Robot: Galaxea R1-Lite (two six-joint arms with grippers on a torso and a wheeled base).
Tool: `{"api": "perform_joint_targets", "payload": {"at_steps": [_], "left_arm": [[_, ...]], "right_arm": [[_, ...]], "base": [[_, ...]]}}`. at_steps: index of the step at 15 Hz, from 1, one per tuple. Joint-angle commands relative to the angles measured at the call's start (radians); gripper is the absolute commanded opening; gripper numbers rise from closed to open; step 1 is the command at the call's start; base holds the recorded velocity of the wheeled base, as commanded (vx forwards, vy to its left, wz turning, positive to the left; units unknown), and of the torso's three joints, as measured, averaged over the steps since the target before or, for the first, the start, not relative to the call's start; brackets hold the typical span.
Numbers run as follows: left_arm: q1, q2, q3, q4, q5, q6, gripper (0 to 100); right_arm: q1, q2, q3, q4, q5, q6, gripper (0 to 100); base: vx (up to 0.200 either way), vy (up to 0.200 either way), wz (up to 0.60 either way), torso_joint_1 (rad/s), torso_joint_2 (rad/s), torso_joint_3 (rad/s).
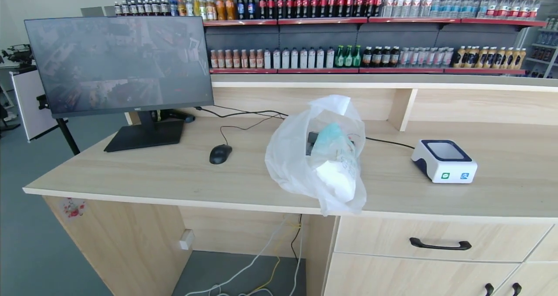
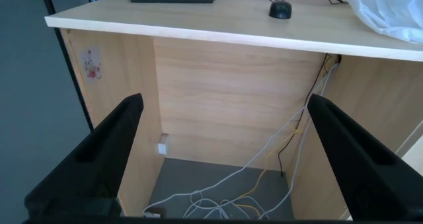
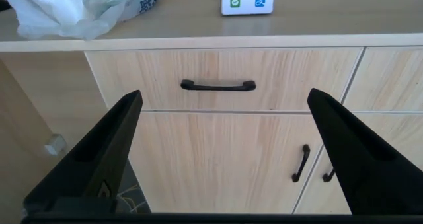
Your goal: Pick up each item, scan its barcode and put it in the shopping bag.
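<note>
Shopping bag is slumping at the desk's front edge, within easy reach, items lying inside. Scanner is sitting nearer the right end. Left fingers and right fingers are hanging wide and empty in front of the desk, likely parked.

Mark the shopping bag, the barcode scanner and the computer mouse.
shopping bag [image 1: 287, 156], head view, on its white left side wall.
barcode scanner [image 1: 444, 150], head view, on its dark top window.
computer mouse [image 1: 220, 153], head view, on its black back.
</note>
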Motion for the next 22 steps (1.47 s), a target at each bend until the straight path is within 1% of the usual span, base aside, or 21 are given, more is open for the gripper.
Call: {"api": "perform_joint_targets", "payload": {"at_steps": [1,15,19,22], "left_arm": [[0.000,0.000,0.000,0.000,0.000,0.000,100],[0.000,0.000,0.000,0.000,0.000,0.000,100],[0.000,0.000,0.000,0.000,0.000,-0.002,100],[0.000,0.000,0.000,0.000,0.000,-0.002,100]], "right_arm": [[-0.001,0.000,0.000,0.000,0.000,0.002,100],[-0.001,0.000,0.000,-0.002,0.002,-0.004,100],[0.001,0.000,0.000,-0.002,0.002,-0.006,100],[-0.001,0.000,0.000,-0.002,0.002,-0.004,100]], "base": [[0.000,-0.200,0.00,0.007,0.01,-0.002],[0.000,-0.200,0.00,0.002,0.00,0.002],[0.000,0.000,0.00,0.000,0.00,0.000],[-0.200,0.000,0.00,0.007,0.00,0.007]]}}
